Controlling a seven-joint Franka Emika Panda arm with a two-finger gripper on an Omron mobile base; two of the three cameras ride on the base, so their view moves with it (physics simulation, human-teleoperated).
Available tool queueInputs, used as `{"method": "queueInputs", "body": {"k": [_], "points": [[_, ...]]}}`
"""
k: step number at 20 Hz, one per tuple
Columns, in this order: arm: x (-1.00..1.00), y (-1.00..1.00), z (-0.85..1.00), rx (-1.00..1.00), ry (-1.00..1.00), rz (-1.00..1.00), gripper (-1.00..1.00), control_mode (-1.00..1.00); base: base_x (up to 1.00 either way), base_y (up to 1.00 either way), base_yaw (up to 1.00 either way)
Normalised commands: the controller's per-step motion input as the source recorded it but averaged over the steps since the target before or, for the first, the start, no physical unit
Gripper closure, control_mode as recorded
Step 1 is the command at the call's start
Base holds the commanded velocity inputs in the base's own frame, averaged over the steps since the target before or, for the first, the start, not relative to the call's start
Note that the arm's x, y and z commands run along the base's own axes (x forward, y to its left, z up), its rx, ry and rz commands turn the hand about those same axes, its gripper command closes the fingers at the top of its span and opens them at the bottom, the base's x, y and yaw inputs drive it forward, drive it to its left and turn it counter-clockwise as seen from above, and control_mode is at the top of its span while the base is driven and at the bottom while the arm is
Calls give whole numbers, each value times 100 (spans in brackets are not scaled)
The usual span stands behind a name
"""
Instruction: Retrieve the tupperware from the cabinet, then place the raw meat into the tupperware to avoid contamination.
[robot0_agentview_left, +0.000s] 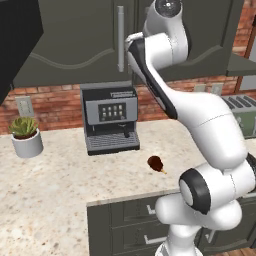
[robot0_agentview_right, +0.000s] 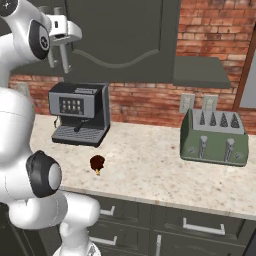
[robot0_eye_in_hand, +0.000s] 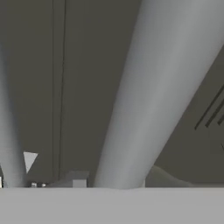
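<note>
Two doors of the cabinet (robot0_agentview_left: 75, 40) are shut, so the tupperware cannot be seen. From the left: plant (robot0_agentview_left: 26, 134), coffee machine (robot0_agentview_left: 110, 119), raw meat (robot0_agentview_left: 156, 163) on open counter (robot0_agentview_left: 50, 180), toaster (robot0_agentview_right: 215, 137). Above, the pincer (robot0_agentview_right: 59, 45) seems pressed onto the bar handle (robot0_eye_in_hand: 162, 92). A shallow hold could slip off; the swinging door may crowd the arm.

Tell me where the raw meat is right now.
The raw meat lies on the counter near its front edge, just right of and in front of the coffee machine, well left of the toaster.
</note>
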Motion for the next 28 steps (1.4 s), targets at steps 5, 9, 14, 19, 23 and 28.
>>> {"method": "queueInputs", "body": {"k": [5,9,14,19,23,28], "points": [[-84,-35,0,5,-2,0,100,-100,0,0,0],[-42,-72,4,18,0,0,100,-100,0,0,0],[-66,-71,8,22,0,0,100,-100,0,0,0],[-82,-68,5,19,-1,0,100,-100,0,0,0],[-95,-64,5,18,-6,0,100,-100,0,0,0],[-62,-65,1,12,-2,1,100,-100,0,0,0]]}}
